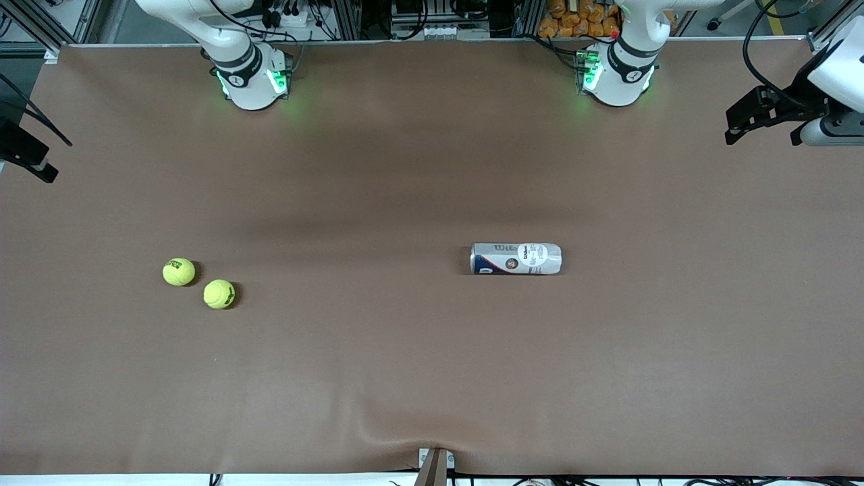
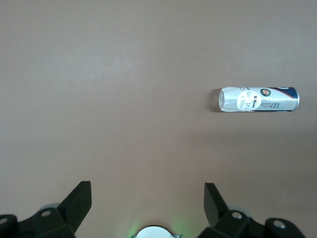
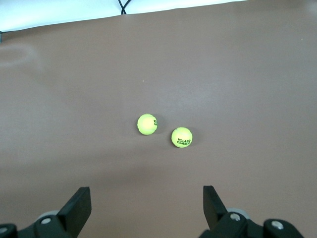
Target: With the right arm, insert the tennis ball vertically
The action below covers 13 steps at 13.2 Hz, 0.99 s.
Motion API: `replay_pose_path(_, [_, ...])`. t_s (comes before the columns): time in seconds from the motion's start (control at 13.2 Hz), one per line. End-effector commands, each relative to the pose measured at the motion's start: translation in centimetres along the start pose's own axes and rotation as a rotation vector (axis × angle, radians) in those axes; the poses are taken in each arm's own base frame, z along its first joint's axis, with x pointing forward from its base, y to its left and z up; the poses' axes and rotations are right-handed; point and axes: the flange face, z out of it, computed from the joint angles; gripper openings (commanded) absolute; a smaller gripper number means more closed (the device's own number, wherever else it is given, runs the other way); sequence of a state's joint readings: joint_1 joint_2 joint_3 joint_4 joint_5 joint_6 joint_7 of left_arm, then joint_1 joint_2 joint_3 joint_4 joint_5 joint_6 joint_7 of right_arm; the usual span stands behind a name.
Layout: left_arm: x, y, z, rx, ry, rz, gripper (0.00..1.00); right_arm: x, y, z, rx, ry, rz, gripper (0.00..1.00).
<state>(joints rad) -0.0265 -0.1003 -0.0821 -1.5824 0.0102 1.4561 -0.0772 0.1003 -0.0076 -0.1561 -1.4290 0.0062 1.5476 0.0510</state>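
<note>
Right gripper (image 3: 143, 208): we hold it high over the right arm's end of the table, fingers spread wide with nothing between them.
Left gripper (image 2: 147, 206): ours too, waiting aloft over the left arm's end of the table, jaws parted and empty.
Tennis balls: two lie near each other toward the right arm's end; one (image 1: 179, 271) sits farther from the front edge, the other (image 1: 219, 293) just beside it, nearer that edge.
Ball can (image 1: 516, 258): it lies on its side mid-table, toward the left arm's end, well apart from the balls.
Table (image 1: 405, 378): a brown mat covers it edge to edge.
</note>
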Motion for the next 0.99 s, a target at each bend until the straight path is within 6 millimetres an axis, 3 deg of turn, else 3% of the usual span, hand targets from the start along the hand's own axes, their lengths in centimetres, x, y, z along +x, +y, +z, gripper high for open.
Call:
replay_pose_path(0.0, [0.1,-0.1,-0.5,-0.017,-0.008,-0.017,1.0,-0.1,-0.1,-0.1,0.015,-0.004,0.016,1.0])
replay_pose_path(0.53, [0.1,-0.1,-0.5,-0.012,-0.006,-0.019,1.0,-0.1,-0.1,0.0,0.015,-0.004,0.016,1.0])
replay_pose_path(0.91, [0.5,0.3,0.6,-0.014,-0.032,0.001,1.0,0.2,0.0,0.6,0.013,-0.021,0.018,1.0])
